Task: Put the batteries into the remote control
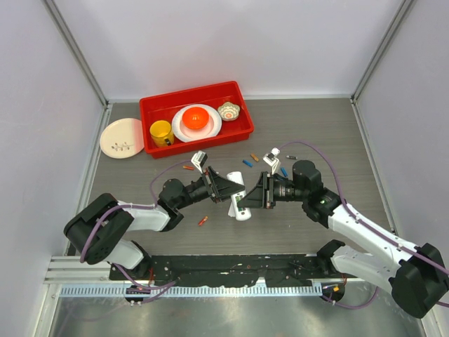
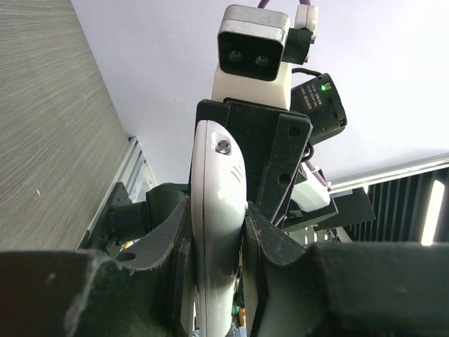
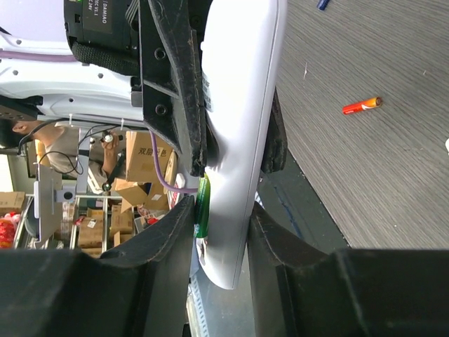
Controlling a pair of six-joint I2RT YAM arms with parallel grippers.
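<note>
Where arms meet: left gripper (image 2: 217, 235), right gripper (image 3: 224, 225) both clench remote control (image 1: 241, 209).
Room: table (image 1: 316, 133) edges well apart.
Batteries (image 1: 247, 163): six loose.

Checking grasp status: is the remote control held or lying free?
Held. The left gripper and right gripper are both shut on the remote control from opposite sides.

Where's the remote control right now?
Top view: mid-table, the remote control is gripped from both sides by the left gripper and right gripper, nearer than the red tray.
</note>
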